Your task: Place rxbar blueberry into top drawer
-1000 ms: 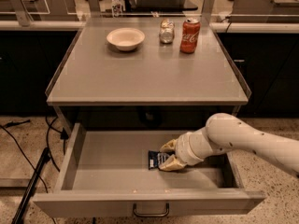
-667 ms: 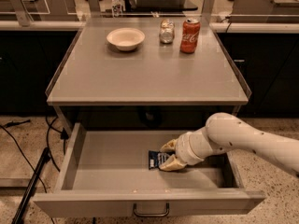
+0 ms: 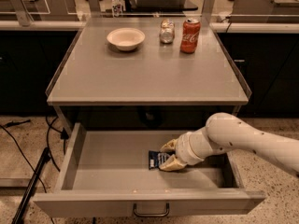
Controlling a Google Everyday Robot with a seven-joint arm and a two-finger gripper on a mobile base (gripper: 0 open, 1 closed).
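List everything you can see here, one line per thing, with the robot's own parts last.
table: one, grey, centre of the view, above the drawer.
bowl: one, cream-white, back left of the tabletop.
small can: one, silver and gold, back of the tabletop, between the bowl and the soda can.
soda can: one, red, upright, just right of the small can.
top drawer: one, grey, pulled open under the tabletop.
drawer handle: one, dark bar, centre of the drawer front.
rxbar blueberry: one, dark blue with white print, on the drawer floor right of centre.
cables: several, black, on the floor at left.
arm: one, white, reaching in from the right.
gripper: one, tan, inside the drawer at the bar.
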